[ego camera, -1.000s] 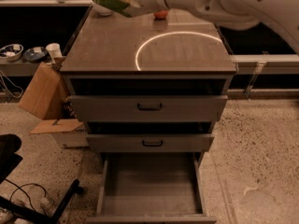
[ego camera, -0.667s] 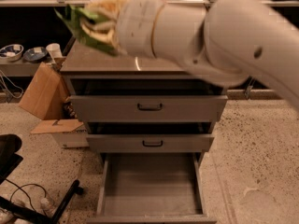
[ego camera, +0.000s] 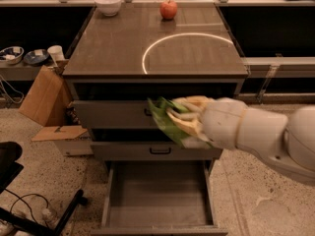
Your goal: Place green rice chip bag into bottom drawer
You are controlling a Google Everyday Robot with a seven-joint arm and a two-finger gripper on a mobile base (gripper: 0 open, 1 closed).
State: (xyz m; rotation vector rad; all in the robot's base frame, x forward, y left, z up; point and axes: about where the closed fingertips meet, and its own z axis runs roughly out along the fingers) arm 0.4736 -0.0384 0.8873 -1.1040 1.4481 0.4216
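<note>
Green rice chip bag: held in mid-air in front of the upper drawer fronts, clear of the bench. My pincer reaches in from 3 o'clock and pinches it at the bag's right-hand side.

Handling, by judgement: light, soft, crinkly and slippery film. It will flex rather than resist, so the hold belongs on the body, not the thin edge.

Bottom drawer: pulled open at 6 o'clock of the bag, floor bare. Placement not yet done.

Apple at 12 o'clock and white bowl at 11 o'clock, both at the bench's far edge, well apart.
</note>
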